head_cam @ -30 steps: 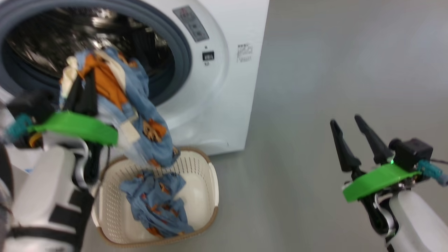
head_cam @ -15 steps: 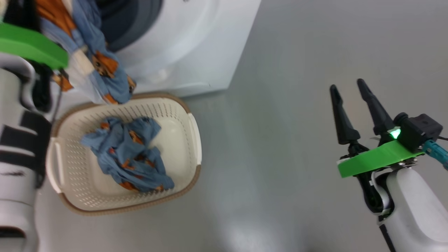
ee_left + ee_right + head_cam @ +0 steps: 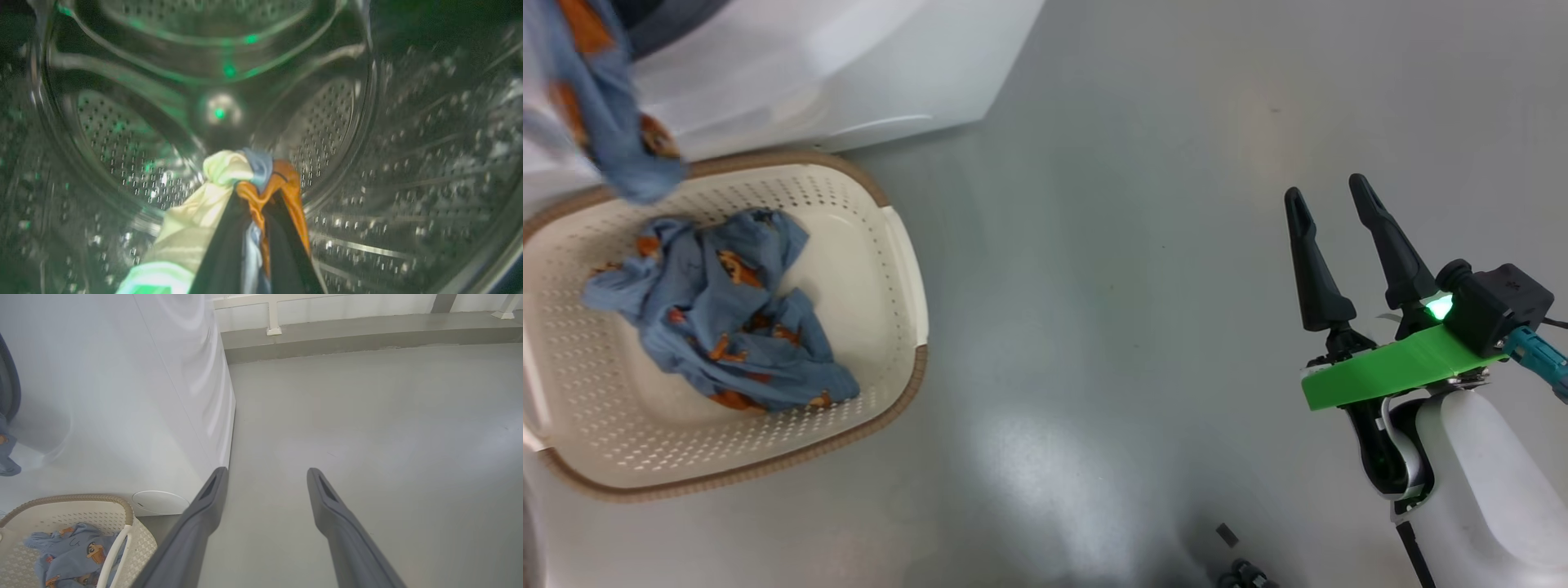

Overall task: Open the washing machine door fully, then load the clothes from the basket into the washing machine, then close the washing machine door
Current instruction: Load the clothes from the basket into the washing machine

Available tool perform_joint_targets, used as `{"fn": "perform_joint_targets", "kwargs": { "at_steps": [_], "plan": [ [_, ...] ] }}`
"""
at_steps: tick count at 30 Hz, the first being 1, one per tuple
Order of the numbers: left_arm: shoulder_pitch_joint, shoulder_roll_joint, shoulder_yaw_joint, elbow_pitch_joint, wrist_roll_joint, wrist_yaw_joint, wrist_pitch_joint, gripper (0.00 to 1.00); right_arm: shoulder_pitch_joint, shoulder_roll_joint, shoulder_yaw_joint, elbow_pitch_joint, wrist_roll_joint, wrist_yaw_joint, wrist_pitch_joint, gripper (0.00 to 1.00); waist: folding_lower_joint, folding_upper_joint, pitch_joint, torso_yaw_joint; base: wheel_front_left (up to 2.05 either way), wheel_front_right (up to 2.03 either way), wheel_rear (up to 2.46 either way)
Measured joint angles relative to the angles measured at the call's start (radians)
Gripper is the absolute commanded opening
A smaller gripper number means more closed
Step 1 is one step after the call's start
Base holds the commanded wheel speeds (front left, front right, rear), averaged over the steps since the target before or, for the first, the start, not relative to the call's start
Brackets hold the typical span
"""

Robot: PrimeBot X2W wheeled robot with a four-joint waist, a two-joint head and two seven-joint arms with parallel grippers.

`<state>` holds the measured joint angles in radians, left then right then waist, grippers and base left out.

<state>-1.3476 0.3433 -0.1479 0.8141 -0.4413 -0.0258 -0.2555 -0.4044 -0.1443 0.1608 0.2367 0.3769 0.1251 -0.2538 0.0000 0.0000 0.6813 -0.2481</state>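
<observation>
My left gripper [image 3: 256, 204] is shut on a bundle of the clothes [image 3: 245, 175], cream, blue and orange, and holds it inside the washing machine's perforated steel drum [image 3: 327, 122]. In the head view the bundle's blue tail [image 3: 613, 139] hangs down the white washing machine [image 3: 833, 73] front, over the basket's far rim. The cream basket [image 3: 894, 269] stands on the floor against the machine and holds another blue printed garment [image 3: 719, 327]. My right gripper [image 3: 1325, 189] is open and empty over bare floor, well right of the basket. The washing machine door opening is partly in view.
Grey floor [image 3: 1111, 286] stretches to the right of the machine and basket. In the right wrist view a raised grey kerb [image 3: 367, 332] and a white railing post [image 3: 273, 318] stand beyond the machine's side [image 3: 184, 375]. Small dark parts [image 3: 1237, 567] lie at the head view's bottom edge.
The head camera has swung down and to the right, so machine and basket slid left. My left gripper has carried the bundle into the drum. The right gripper has moved down.
</observation>
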Motion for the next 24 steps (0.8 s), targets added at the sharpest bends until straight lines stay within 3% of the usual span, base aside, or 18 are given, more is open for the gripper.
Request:
{"fn": "perform_joint_targets", "kwargs": {
  "at_steps": [4,5,6,7,14,24],
  "plan": [
    [0.005,-0.024,0.13,-0.151,0.06,0.01,-0.002,0.0,0.0,0.011,0.001,0.001,0.0,0.0,0.0,1.0,0.0,0.0,0.013,-0.018,0.0,0.0,0.0],
    [0.011,-0.034,0.146,-0.14,0.067,0.008,-0.004,0.27,0.0,0.012,0.001,0.003,0.0,0.0,0.0,1.0,0.0,0.0,0.011,-0.02,0.0,0.0,0.0],
    [0.023,-0.048,0.161,-0.109,0.066,0.005,-0.005,0.85,0.0,0.012,0.002,0.004,0.0,0.0,0.0,1.0,0.0,0.0,0.008,-0.021,0.0,0.0,0.0],
    [0.037,-0.058,0.167,-0.066,0.066,-0.002,-0.004,1.0,0.0,0.012,0.003,0.006,0.0,0.0,0.0,1.0,0.0,0.0,0.004,-0.02,0.0,0.0,0.0],
    [0.063,-0.097,0.172,0.16,0.066,-0.031,-0.004,1.0,-0.003,0.01,0.019,0.024,0.002,0.0,0.0,1.0,0.0,0.0,-0.024,-0.002,0.0,0.0,0.0],
    [0.177,-0.152,0.196,0.169,0.084,-0.07,-0.004,1.0,-0.018,0.002,0.031,0.064,0.013,0.0,0.0,1.0,-0.0001,0.0,-0.103,0.019,0.0,0.0,0.0]
  ]
}}
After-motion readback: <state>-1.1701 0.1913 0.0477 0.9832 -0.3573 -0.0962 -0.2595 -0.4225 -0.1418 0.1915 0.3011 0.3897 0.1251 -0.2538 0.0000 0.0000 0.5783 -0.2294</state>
